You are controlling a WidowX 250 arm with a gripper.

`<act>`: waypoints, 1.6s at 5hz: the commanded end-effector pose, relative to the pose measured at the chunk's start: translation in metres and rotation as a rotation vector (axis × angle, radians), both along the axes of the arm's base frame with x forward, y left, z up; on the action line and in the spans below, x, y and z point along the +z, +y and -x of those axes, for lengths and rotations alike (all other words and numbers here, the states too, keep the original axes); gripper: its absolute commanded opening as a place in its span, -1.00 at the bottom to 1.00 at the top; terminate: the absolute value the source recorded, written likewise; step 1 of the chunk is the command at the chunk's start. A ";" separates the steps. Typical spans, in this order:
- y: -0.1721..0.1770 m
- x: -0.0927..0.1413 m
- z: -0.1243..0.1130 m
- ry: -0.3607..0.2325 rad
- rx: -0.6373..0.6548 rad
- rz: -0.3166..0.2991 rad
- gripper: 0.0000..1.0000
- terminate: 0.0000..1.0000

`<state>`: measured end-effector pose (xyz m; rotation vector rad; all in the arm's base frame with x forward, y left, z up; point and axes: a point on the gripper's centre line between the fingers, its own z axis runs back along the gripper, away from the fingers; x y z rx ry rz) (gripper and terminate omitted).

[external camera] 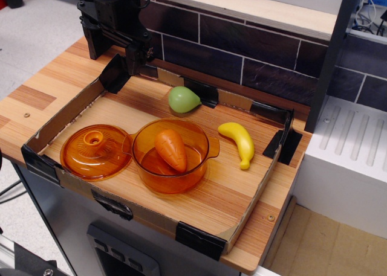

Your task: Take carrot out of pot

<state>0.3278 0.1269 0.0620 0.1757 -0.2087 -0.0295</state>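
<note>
The orange carrot (171, 149) lies tilted inside the round amber pot (192, 178), its thick end up and its tip toward the pot's front. The pot stands at the front middle of the wooden tray area. My black gripper (134, 63) hangs at the back left, above the tray's far corner and well apart from the pot. Its fingers point down and I cannot tell how the jaws stand. It holds nothing that I can see.
The matching orange lid with knob (95, 150) lies left of the pot. A green pear (182, 99) sits behind the pot and a yellow banana (238, 142) to its right. A low cardboard wall (66, 110) rims the area. A white rack (354, 143) stands at right.
</note>
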 end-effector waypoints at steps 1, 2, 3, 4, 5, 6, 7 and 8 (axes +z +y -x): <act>0.000 0.000 0.000 0.000 0.000 0.000 1.00 -1.00; -0.007 0.005 0.002 -0.050 0.116 0.045 1.00 -1.00; -0.022 0.013 0.017 -0.085 0.202 0.095 1.00 -1.00; -0.039 0.027 0.036 -0.087 0.281 0.150 1.00 -1.00; -0.060 0.037 0.050 -0.068 0.362 0.193 1.00 -1.00; -0.083 0.032 0.057 -0.051 0.465 0.208 1.00 -1.00; -0.094 0.021 0.061 -0.045 0.541 0.222 1.00 -1.00; -0.101 0.007 0.061 -0.029 0.583 0.236 1.00 -1.00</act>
